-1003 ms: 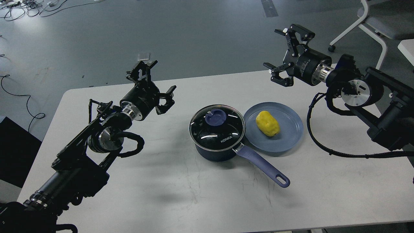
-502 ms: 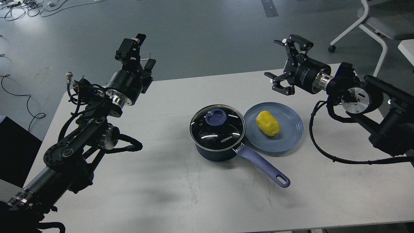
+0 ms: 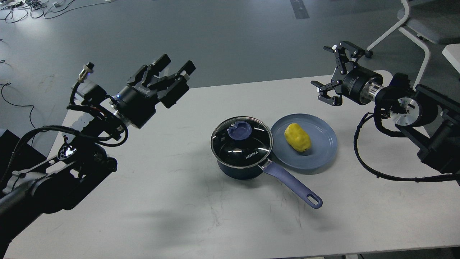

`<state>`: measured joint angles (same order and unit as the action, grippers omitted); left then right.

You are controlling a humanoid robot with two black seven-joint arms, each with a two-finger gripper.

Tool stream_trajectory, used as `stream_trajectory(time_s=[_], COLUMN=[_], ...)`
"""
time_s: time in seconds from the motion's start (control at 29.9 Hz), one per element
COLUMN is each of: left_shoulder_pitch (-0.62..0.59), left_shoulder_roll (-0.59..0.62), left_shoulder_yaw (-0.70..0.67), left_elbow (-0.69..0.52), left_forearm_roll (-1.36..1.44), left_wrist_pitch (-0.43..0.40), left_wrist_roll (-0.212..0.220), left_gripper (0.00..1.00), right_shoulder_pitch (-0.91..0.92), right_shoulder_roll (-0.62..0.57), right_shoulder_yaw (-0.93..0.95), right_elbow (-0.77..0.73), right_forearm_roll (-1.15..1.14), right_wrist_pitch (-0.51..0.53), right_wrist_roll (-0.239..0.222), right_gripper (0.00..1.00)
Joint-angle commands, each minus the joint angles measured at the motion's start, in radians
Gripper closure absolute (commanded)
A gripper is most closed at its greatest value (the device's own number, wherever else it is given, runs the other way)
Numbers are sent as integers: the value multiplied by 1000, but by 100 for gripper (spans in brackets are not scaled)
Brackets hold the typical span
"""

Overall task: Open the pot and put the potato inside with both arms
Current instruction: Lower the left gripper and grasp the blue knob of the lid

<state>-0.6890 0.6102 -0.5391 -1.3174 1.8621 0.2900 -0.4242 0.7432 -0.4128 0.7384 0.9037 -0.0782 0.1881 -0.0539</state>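
Note:
A dark blue pot [image 3: 240, 169] stands mid-table with its glass lid [image 3: 241, 142] on, a blue knob [image 3: 239, 130] on top and a long blue handle [image 3: 293, 185] pointing to the front right. A yellow potato [image 3: 297, 137] lies on a blue plate [image 3: 323, 151] just right of the pot. My left gripper [image 3: 176, 67] is open and empty, raised to the left of and behind the pot. My right gripper [image 3: 332, 73] is open and empty, raised behind the plate to its right.
The white table [image 3: 172, 201] bears only the pot and plate. A white chair [image 3: 417, 25] stands at the back right off the table. Cables lie on the grey floor at the far left.
My left arm has swung and rotated, its gripper now pointing to the back right. My right gripper has drifted right and down slightly. Pot, lid and potato have not moved.

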Motion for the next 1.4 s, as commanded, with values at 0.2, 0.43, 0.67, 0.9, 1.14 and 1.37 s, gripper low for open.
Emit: stream_trajectory(time_s=[0.2, 0.43, 0.67, 0.9, 1.14, 1.37], left_shoulder_pitch=[-29, -43, -46, -41, -47, -46], left_shoulder_roll=[-108, -240, -267, -273, -310, -331], left_shoulder_yaw=[129, 145, 146, 194, 194, 195], left_elbow=[15, 156, 234, 245, 300, 328], left_forearm_roll=[276, 320, 320, 320, 320, 320], left_wrist_pitch=[3, 1, 0, 0, 1, 1], left_wrist_roll=[-4, 5, 1, 2, 4, 4], left_gripper=[2, 2, 2, 2, 2, 2], right_shoulder_pitch=[-5, -7, -7, -7, -7, -8], right_shoulder_roll=[-1, -1, -1, 0, 0, -1], right_shoulder_yaw=[-13, -13, -13, -16, -17, -17], right_elbow=[-8, -9, -11, -29, -31, -38], right_forearm_roll=[-2, -2, -2, -2, -2, -2], right_wrist_pitch=[-9, -25, -25, -25, -25, -25], right_wrist_roll=[0, 0, 0, -1, 0, -1], right_gripper=[0, 0, 0, 0, 0, 0])
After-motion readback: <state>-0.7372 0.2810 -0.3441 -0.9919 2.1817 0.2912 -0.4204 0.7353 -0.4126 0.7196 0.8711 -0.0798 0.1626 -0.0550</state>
